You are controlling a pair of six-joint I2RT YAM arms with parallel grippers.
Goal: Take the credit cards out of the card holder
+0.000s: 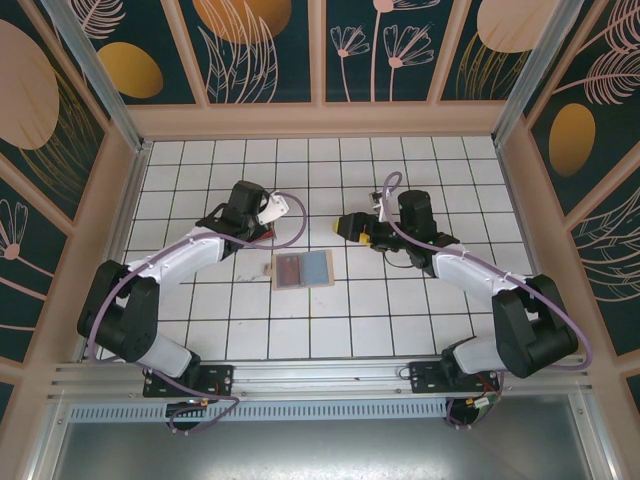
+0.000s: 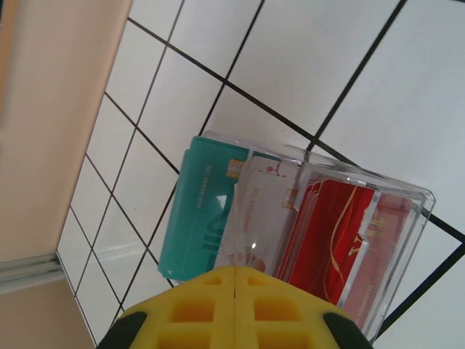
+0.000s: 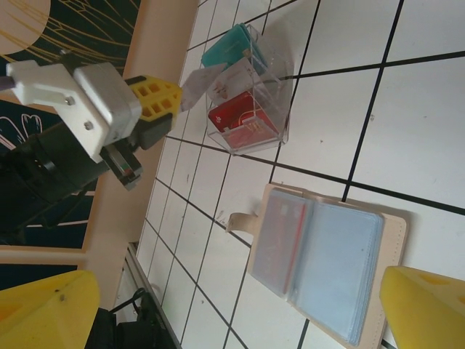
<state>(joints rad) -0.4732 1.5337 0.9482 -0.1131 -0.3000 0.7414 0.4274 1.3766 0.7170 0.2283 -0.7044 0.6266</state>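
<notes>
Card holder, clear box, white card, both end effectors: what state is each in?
card holder: open flat, red card inside
clear box: holds teal card, red cards
white card: gripped, one end at the box
left end effector: shut on white card
right end effector: open

The top external camera sits high above and behind the arm bases. It looks steeply down over the whole tiled tabletop (image 1: pixel 200 310), far enough off to take in both arms and the card holder (image 1: pixel 301 268) lying between them. The left wrist camera rides just behind the left pincer (image 2: pixel 236 287). It points along the pressed-together yellow fingers, very close onto a clear box (image 2: pixel 363 196) and the white card (image 2: pixel 254 211) nipped at their tips. The right wrist camera looks out between the wide-set fingers of the right pincer (image 3: pixel 232 313), slanting across the tabletop from farther back. It shares the card holder with the top view, and the clear box, white card and left pincer with the left wrist view.
</notes>
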